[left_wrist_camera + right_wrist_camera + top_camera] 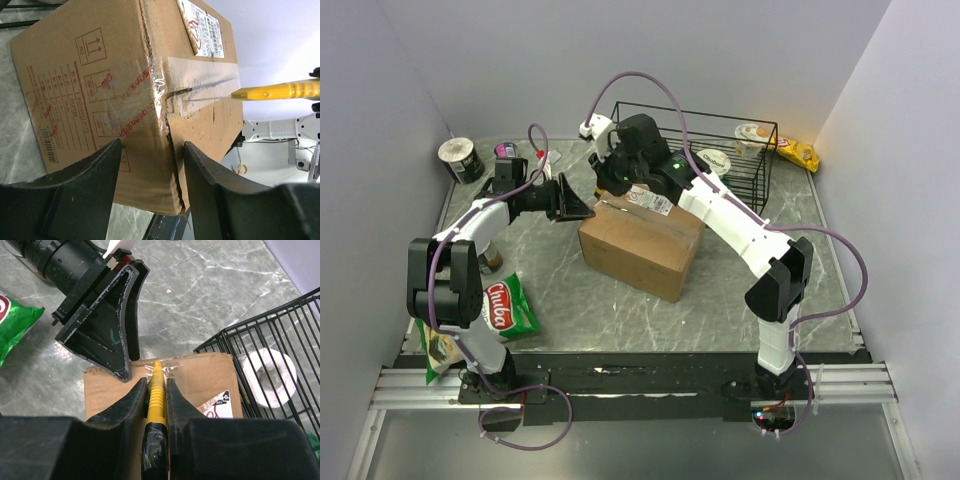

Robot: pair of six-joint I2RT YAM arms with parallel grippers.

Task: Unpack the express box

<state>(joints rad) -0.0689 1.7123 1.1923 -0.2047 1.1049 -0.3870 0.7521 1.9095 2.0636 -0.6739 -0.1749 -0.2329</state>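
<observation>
Cardboard: the brown corrugated express box [642,243] sits mid-table, with glossy clear tape [200,80] wrinkled over its top seam.
Seam axis: in line with the yellow cutter [280,91], whose tip is at the tape.
Right gripper [157,382]: pinching the ribbed cutter — the working arm.
Left gripper [152,150]: jaws spread, straddling the box's corner edge.

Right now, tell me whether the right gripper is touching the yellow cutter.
Touching. In the right wrist view the right gripper clamps the yellow cutter between both fingers, with no gap on either side.
</observation>
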